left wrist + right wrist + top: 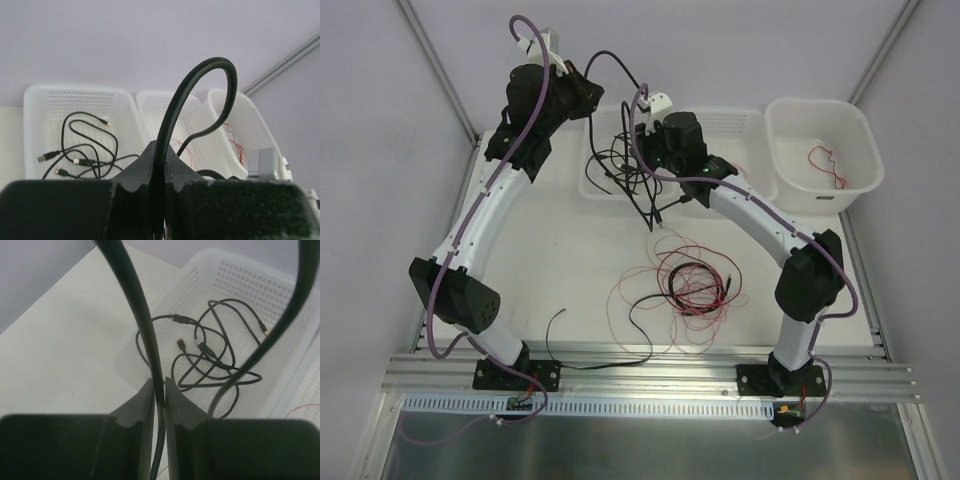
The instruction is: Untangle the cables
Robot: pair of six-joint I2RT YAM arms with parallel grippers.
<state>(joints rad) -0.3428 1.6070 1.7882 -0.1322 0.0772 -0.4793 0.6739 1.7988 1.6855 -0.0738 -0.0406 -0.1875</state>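
My left gripper (588, 95) is shut on a thick black cable (200, 85), which loops up out of the fingertips (161, 150). The same cable (617, 60) arcs across to my right gripper (647, 148), which is shut on it too (159, 386), high above the left basket. Its loose end hangs down to the table (655, 222). Several black cables with plug ends (210, 355) lie in that basket (595, 185). A tangle of thin red wires around a black cable (690, 285) lies on the table. Another black cable (620, 355) lies near the front edge.
A middle basket (745, 125) stands beside the left one; it holds a thin red wire (184, 149). A deep white bin (775, 125) at the back right holds a red wire (830, 165). Grey walls and metal frame rails surround the table.
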